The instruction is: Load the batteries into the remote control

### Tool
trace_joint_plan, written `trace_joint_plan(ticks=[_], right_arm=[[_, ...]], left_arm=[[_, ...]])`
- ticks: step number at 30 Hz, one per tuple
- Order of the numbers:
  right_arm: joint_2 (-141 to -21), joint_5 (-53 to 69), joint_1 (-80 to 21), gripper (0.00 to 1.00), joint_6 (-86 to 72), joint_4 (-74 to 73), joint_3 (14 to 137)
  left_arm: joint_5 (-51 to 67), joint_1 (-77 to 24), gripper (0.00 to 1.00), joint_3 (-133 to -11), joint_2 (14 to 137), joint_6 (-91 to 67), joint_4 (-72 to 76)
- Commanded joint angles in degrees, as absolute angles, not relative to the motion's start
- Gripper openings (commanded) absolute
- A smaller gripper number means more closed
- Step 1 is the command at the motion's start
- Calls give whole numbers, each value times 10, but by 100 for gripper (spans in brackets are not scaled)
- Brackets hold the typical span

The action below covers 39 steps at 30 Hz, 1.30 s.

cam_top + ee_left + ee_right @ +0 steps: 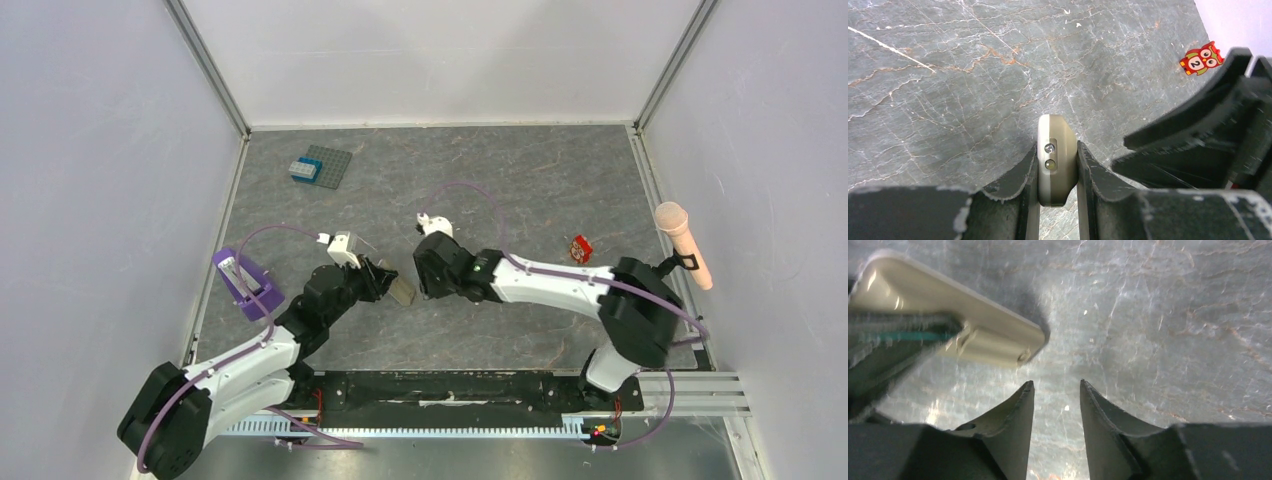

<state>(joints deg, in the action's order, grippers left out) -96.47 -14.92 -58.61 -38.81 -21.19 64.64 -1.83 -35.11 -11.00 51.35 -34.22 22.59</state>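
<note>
Your left gripper is clamping the remote control; hold it level. Your right gripper is hanging parted, seemingly empty.

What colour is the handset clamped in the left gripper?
Cream-white: the slim plastic remote control shows best in the left wrist view.

The counter is a grey stone-look slab with pale and rust veining, smooth, with a soft sheen where light falls. The remote control is cream plastic, smooth and satin, with two small glossy lenses on its end face. The left claw is matt black plastic, its edges chipped and scuffed whitish. The right claw is the same matt black plastic, worn pale along the rims. The owl piece, at 2 o'clock from the remote control, has a glossy red printed surface.
</note>
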Motion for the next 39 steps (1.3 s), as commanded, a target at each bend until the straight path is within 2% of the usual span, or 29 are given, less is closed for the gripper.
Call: trace_joint_plan(ticks=[1, 3, 5, 10, 15, 26, 32, 39], right_arm=[[-849, -79, -581, 45, -396, -48, 513], [-804, -48, -566, 54, -437, 23, 443], [-785, -12, -550, 56, -478, 75, 395], [-796, 67, -534, 46, -577, 223, 326], [-850, 105, -529, 37, -644, 331, 316], [-920, 122, -517, 33, -709, 404, 297], [-939, 125, -507, 37, -716, 417, 298], [-969, 139, -500, 36, -733, 434, 301]], left_arm=[[-3, -353, 2, -126, 496, -353, 209], [-3, -353, 2, -124, 483, -370, 208], [-3, -353, 2, -118, 475, -383, 210], [4, -353, 2, -92, 476, -399, 230], [3, -354, 2, -65, 486, -394, 254], [-13, -353, 2, -44, 496, -375, 255], [-16, -353, 2, -45, 495, -375, 255], [-15, -354, 2, -47, 497, -375, 258]])
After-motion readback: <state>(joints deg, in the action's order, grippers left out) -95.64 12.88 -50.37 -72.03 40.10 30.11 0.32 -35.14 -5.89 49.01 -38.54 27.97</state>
